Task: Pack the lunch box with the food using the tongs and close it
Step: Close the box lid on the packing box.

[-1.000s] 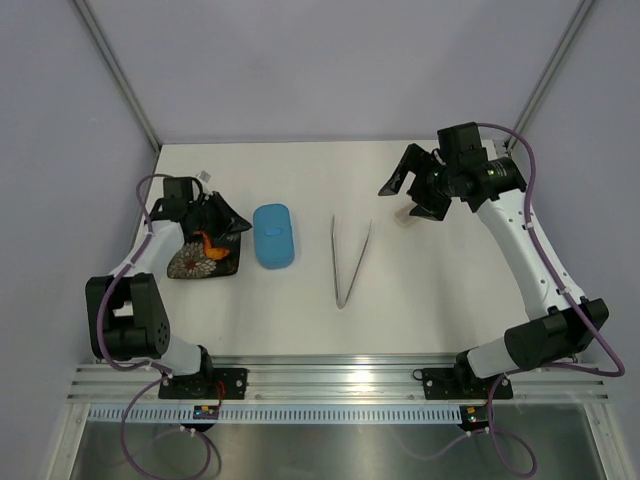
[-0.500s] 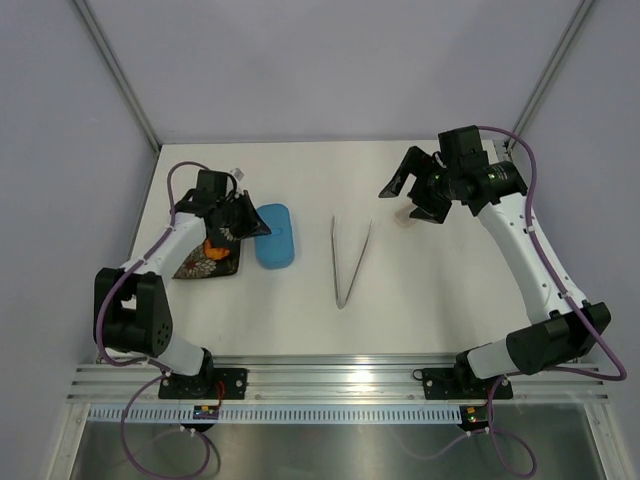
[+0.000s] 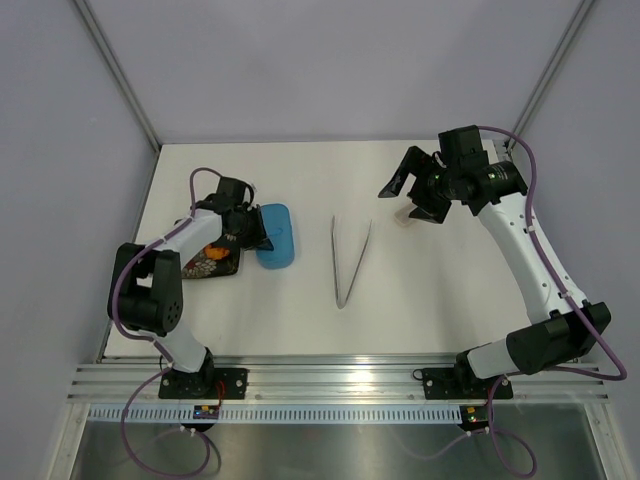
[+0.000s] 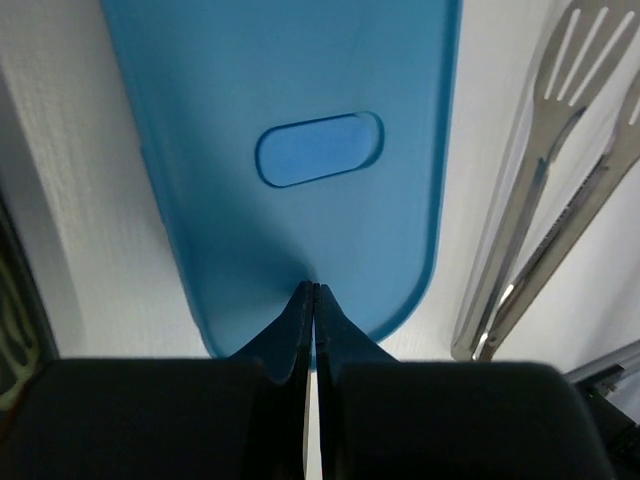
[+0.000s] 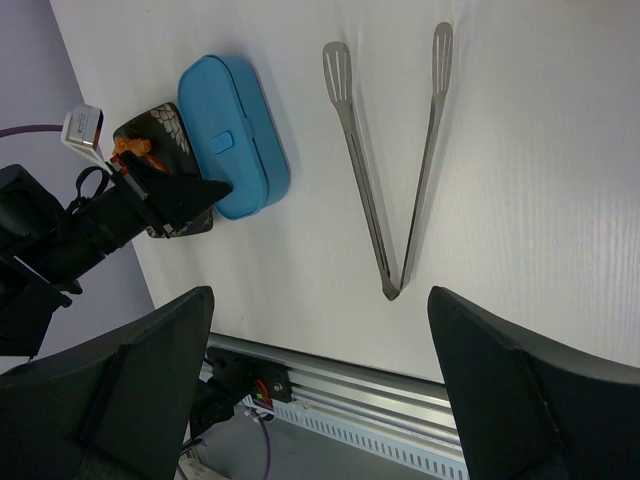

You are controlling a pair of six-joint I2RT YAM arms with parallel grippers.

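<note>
Blue oval plastic lunch box, lid on, touched by the clenched left gripper; right gripper spread wide, apart from silver metal tongs.

Bright-blue oval plastic lunch box: lid on, lying flat, one end touching the left gripper tips. Long thin silver metal tongs: flat, open narrow V, beyond the box from that gripper, apart.

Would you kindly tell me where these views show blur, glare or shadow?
Top external: even light, sharp, faint shadows beside the tongs. Left wrist: close-up of the box, fingers dark and soft, glints on tongs. Right wrist: table sharp, own fingers blurred black.
</note>
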